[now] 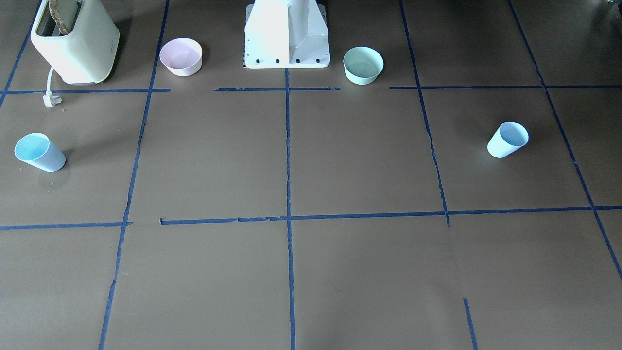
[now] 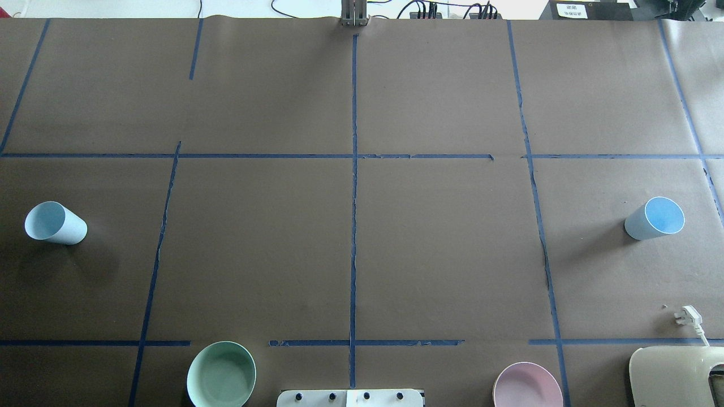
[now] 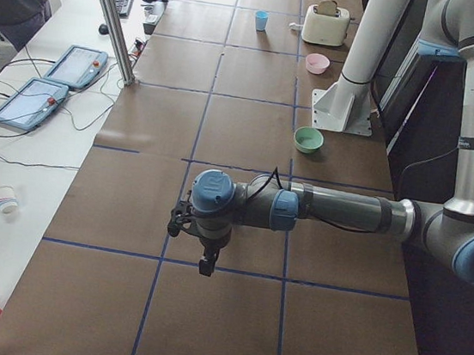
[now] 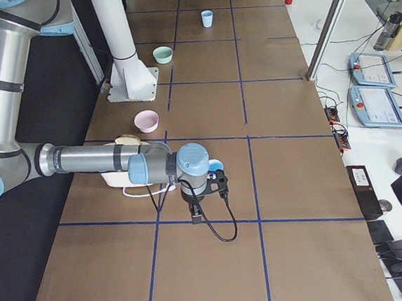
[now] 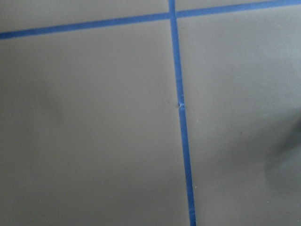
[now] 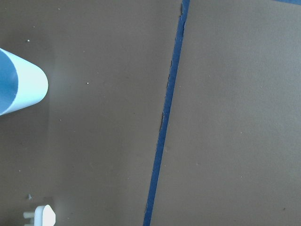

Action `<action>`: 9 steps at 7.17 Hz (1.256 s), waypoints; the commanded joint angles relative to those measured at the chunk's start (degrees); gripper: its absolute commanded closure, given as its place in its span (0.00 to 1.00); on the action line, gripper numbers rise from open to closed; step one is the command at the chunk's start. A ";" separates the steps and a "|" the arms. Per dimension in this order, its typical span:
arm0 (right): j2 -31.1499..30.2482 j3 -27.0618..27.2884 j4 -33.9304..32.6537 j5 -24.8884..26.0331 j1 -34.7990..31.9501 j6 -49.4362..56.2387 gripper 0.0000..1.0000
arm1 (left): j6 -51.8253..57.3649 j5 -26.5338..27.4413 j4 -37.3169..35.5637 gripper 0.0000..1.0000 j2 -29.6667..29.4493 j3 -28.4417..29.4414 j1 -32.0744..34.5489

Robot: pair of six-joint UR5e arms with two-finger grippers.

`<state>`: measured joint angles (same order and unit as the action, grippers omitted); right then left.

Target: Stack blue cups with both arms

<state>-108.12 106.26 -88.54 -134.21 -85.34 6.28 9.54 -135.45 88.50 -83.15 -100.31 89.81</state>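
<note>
Two pale blue cups stand upright at opposite ends of the table. One cup [image 2: 55, 223] is on my left [image 1: 508, 139]. The other cup [image 2: 654, 218] is on my right [image 1: 40, 152], at the left edge of the right wrist view [image 6: 21, 89]. My left gripper [image 3: 206, 266] shows only in the exterior left view and points down over bare paper. My right gripper [image 4: 196, 216] shows only in the exterior right view, high beside the right cup [image 4: 215, 166]. Both grippers are open. The left wrist view shows only paper and tape.
A cream toaster [image 1: 75, 41] with its loose plug [image 1: 51, 99] stands at my near right. A pink bowl [image 1: 181, 56] and a mint-green bowl [image 1: 363, 64] flank the white pedestal [image 1: 286, 34]. Blue tape lines cross the brown paper.
</note>
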 commanded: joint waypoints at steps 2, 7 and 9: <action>-0.07 0.00 0.47 -0.09 0.00 -0.13 0.00 | -2.13 -1.30 3.68 0.00 -2.54 -0.58 -1.82; -0.07 0.00 0.47 -0.09 0.00 -0.12 0.00 | -50.71 7.97 34.26 0.00 1.33 0.37 -26.05; -0.07 -0.09 0.47 0.00 0.00 -0.12 0.00 | -52.34 9.76 35.52 0.00 1.33 1.08 -29.33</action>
<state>-108.19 106.20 -88.07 -134.24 -85.34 6.15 -41.04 -126.95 122.98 -81.85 -99.52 62.71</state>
